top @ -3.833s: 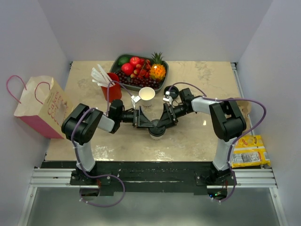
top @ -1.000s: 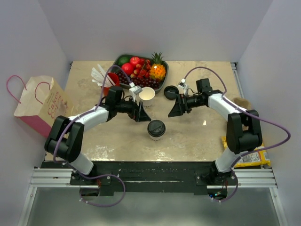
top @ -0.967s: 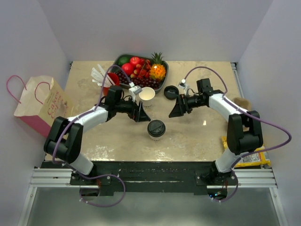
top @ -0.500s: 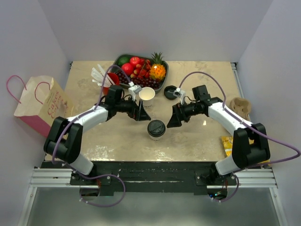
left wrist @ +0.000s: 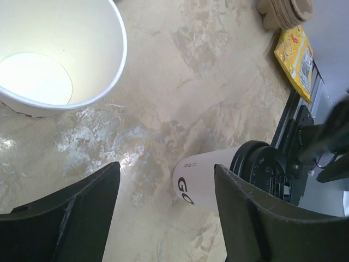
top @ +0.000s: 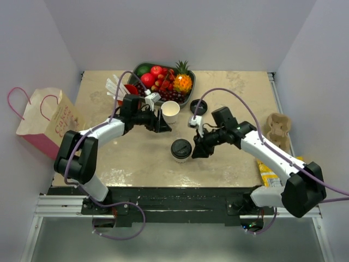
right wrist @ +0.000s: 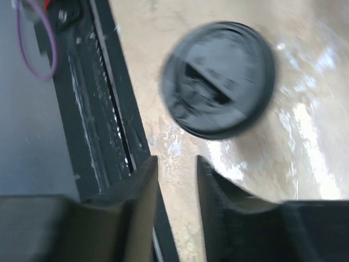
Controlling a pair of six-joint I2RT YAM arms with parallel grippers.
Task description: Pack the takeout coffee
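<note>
The coffee [top: 181, 149] stands lidded on the surface [top: 229, 87]. Just right of it the right fingers [right wrist: 128, 210] leave a narrow, empty gap. Back-left of it the left fingers [left wrist: 76, 218] are spread, empty.

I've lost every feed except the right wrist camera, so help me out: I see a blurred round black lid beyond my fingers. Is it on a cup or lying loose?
Observer: On a cup. It caps the small white paper cup with the round black plastic lid, which stands upright.
Operator: Is my right gripper around that cup?
Observer: No. The right gripper sits close beside it, on its right.
Operator: And the left one?
Observer: The left gripper is open and empty, next to the lidless white paper cup.
</note>
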